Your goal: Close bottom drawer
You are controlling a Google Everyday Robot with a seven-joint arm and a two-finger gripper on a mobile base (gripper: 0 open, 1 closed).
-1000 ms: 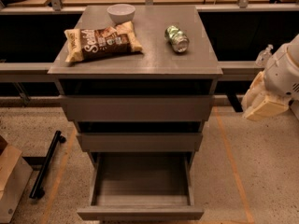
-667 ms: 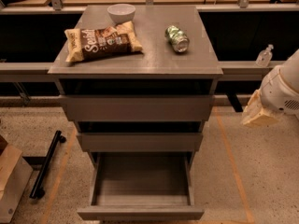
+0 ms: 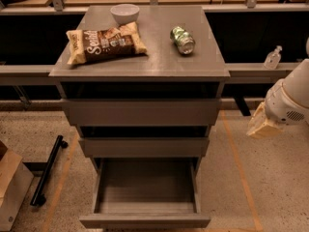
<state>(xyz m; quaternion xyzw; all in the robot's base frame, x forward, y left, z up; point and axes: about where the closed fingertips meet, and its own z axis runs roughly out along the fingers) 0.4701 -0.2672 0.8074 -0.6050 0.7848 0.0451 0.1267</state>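
Bottom drawer (image 3: pixel 145 221) is sitting pulled far out at the foot of the cabinet (image 3: pixel 140 111). Hand (image 3: pixel 263 124) is hovering well off to the cabinet's right, touching nothing. Its fingers are together.

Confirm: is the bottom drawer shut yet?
Open. The bottom drawer is pulled well out, its empty inside showing. The gripper hangs right of the cabinet, not touching it.

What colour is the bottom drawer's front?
The bottom drawer front is grey-brown, seen in camera view; the claw hangs at far right.
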